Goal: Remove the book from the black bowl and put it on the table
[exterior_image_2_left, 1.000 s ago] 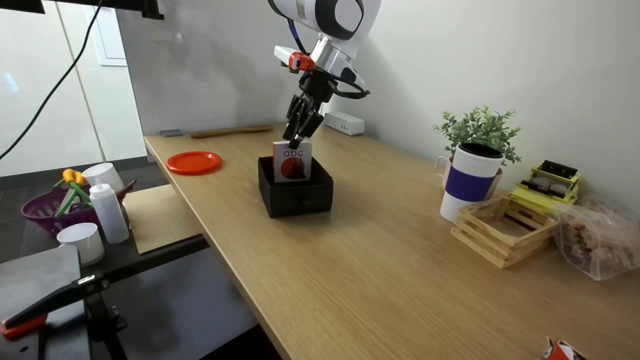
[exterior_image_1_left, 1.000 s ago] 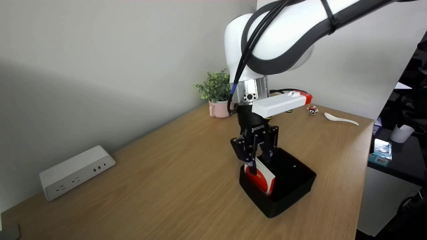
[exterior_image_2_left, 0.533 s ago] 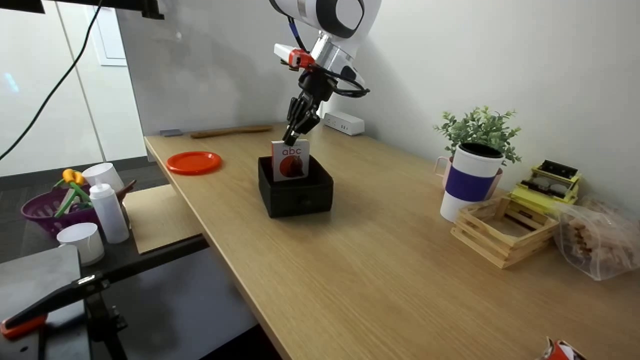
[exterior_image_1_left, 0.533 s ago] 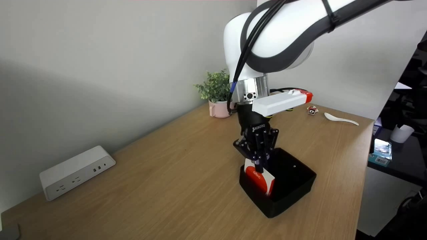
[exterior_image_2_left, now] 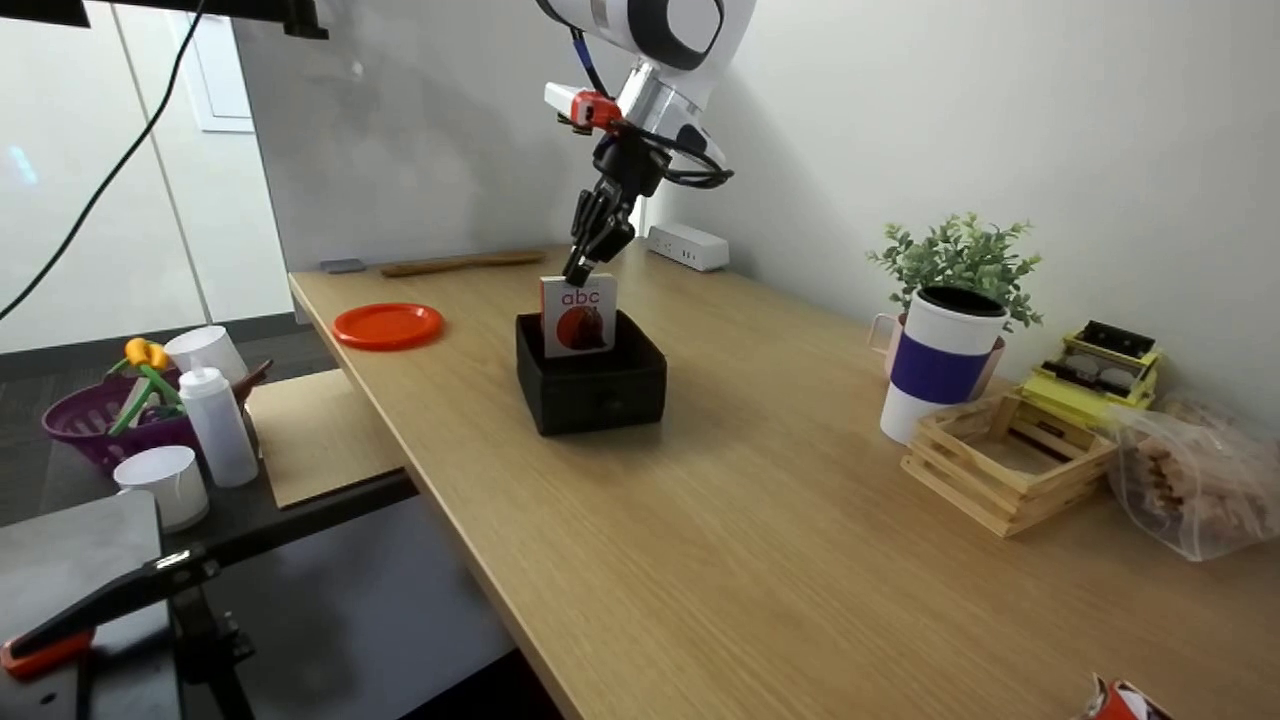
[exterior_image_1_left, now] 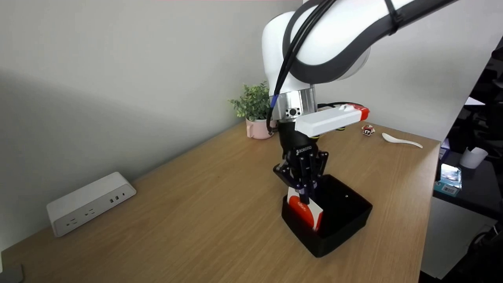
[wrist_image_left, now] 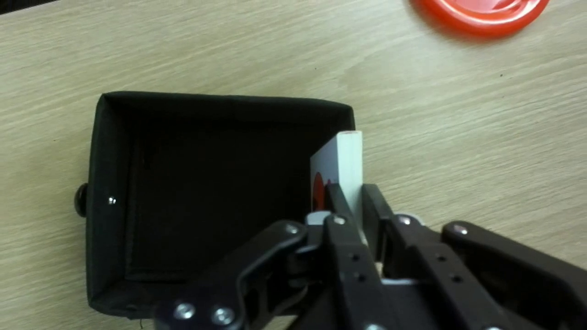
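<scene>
While the claw [wrist_image_left: 352, 189] grips its upper edge, the book [exterior_image_2_left: 580, 320] extends down into the black bowl [exterior_image_2_left: 602, 398].

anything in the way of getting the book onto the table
Yes, the raised sides of the black bowl: the book, held between the fingers, has its lower part below the rim, so it likely must rise clear first. Nothing else visible.
</scene>
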`<state>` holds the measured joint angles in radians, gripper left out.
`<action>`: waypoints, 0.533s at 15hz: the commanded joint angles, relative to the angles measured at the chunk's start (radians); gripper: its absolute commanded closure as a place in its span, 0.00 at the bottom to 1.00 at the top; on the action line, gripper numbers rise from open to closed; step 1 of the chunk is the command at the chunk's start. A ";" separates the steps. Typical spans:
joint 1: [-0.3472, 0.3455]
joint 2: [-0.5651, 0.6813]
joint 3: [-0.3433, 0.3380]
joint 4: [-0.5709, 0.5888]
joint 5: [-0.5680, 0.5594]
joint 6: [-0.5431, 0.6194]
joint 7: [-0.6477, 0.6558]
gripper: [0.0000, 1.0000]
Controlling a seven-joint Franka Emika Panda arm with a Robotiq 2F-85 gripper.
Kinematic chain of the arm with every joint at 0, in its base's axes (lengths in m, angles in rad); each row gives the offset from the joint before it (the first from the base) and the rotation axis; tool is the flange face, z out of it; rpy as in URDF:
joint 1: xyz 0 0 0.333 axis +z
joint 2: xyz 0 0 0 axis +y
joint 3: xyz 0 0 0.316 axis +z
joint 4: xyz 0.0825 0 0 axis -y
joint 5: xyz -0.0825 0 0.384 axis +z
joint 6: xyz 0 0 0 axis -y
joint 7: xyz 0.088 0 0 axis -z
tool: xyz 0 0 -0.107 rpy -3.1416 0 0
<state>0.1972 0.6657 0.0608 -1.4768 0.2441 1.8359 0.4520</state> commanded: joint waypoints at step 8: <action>0.067 -0.199 -0.015 -0.106 -0.115 -0.003 0.194 0.97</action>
<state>0.2425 0.5434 0.0600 -1.5173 0.1673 1.8358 0.6010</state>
